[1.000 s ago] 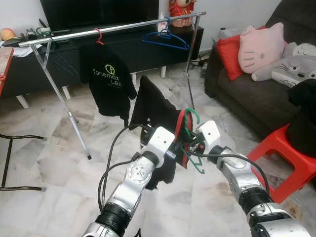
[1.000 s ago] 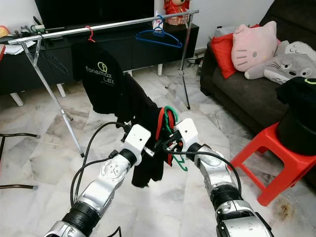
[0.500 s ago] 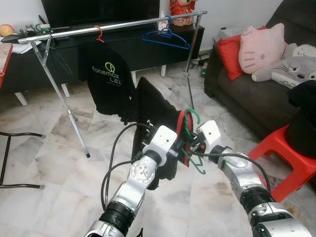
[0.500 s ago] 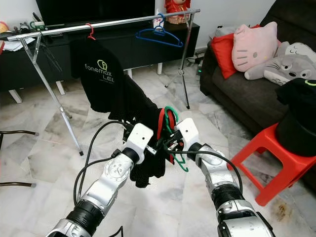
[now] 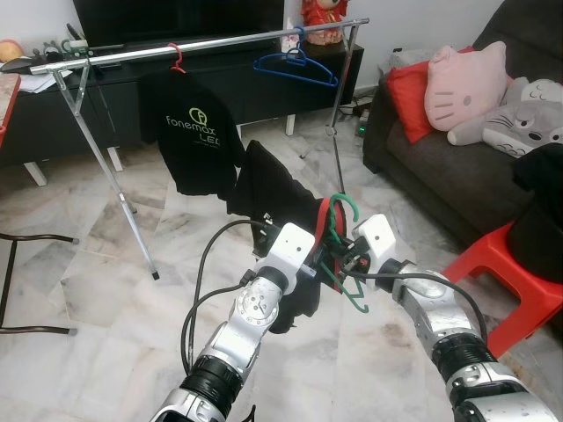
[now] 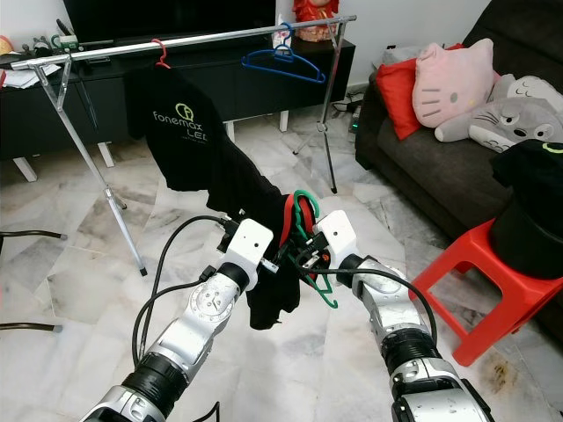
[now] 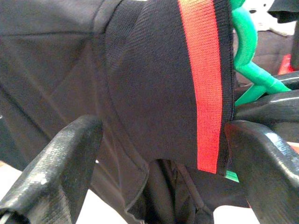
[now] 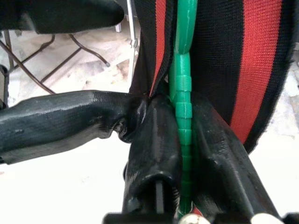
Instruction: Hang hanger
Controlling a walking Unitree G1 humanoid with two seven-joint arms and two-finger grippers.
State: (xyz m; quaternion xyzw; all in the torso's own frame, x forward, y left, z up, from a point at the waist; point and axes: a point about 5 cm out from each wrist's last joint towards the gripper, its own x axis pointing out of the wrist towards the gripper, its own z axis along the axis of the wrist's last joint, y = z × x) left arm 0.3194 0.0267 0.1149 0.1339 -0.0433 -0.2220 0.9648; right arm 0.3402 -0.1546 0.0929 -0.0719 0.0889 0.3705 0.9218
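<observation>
Marble-tiled living room floor, with a long chrome clothes rail (image 5: 202,48) standing before a dark television cabinet, sets the scene as a humanoid robot readies a garment for hanging. A black printed T-shirt on a red hanger (image 5: 195,141) and a bare blue plastic hanger (image 5: 295,69) already hang from the rail. Well short of it, at chest height, the right gripper (image 8: 184,140) is clamped tight around the neck of a green plastic hanger (image 6: 308,230), which carries a black garment with a red-striped collar (image 7: 154,88). The left gripper (image 7: 159,154) has its two black fingers spread wide on either side of that collar, steadying or arranging the cloth rather than pinching it. Judging by this, the garment appears to be only partly on the hanger, and the hanging itself is not yet done: the hook must be carried forward, raised and set over the rail, probably in the free stretch between the two hangers there.
</observation>
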